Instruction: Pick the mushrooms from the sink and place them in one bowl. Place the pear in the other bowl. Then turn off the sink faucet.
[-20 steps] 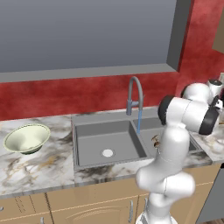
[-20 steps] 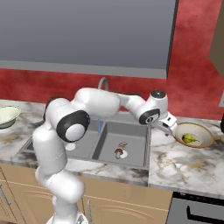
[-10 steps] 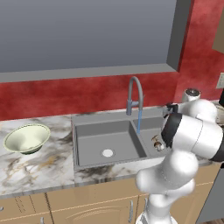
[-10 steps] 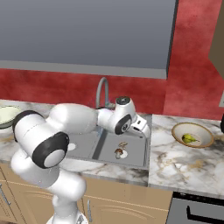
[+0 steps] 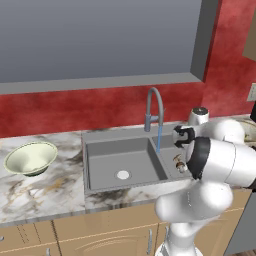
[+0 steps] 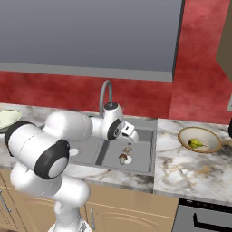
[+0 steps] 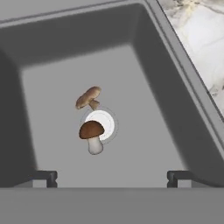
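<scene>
Two brown-capped mushrooms lie in the right basin of the sink (image 7: pixel 175 65), one (image 7: pixel 89 97) tipped over beside the white drain, the other (image 7: pixel 92 135) at the drain's edge. They also show as mushrooms (image 6: pixel 124 156) and mushrooms (image 5: pixel 179 163). My gripper (image 7: pixel 111 177) hangs open above them, empty, and shows as the gripper (image 6: pixel 132 135) over that basin. The pear (image 6: pixel 195 144) rests in the tan-rimmed bowl (image 6: pixel 209 146) on the right counter. On the left counter sits the green-white bowl (image 5: pixel 30 159), nothing in it. The faucet (image 5: pixel 154 106) runs a thin blue stream (image 5: pixel 159 141).
The left basin (image 5: pixel 107 162) holds just its white drain (image 5: pixel 122 175). Marble counter (image 6: pixel 181 170) spreads right of the sink towards a stove edge (image 6: pixel 204 219). A red wall and a grey window frame rise behind the faucet.
My arm has swung from the tan-rimmed bowl at the right back over the sink's right basin. The pear stays in that bowl; the mushrooms have not moved.
</scene>
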Tool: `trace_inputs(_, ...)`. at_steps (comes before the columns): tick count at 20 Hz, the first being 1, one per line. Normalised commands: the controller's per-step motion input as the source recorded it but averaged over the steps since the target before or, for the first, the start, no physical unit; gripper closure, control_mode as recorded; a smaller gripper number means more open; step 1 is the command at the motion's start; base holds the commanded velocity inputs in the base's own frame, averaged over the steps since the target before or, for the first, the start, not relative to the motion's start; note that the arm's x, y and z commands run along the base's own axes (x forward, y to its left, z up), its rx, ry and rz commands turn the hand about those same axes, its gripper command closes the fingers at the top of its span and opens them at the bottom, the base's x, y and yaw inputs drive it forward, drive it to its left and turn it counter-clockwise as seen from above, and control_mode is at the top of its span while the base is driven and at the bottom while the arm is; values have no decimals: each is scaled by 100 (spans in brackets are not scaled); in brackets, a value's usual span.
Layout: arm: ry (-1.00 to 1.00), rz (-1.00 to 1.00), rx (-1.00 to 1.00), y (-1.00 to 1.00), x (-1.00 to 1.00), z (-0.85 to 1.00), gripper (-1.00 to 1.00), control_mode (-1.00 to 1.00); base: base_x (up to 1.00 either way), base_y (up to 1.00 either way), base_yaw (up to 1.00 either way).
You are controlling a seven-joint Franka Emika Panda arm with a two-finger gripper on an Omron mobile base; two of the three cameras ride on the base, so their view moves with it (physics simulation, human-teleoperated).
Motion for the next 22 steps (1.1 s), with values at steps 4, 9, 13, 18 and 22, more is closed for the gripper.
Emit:
trace_inputs(4, 10, 9, 2, 3, 27, -31, -100, -100, 0, 0, 0)
trace_inputs(9, 11, 9, 1, 0, 14, -37, -100, -100, 0, 0, 0)
trace_inputs(13, 5, 6, 1, 0, 2, -39, -100, -100, 0, 0, 0)
trace_inputs(18, 1, 5, 4, 0, 0, -44, -100, -100, 0, 0, 0)
trace_inputs(22, 2, 6, 7, 0, 7, -45, -100, -100, 0, 0, 0)
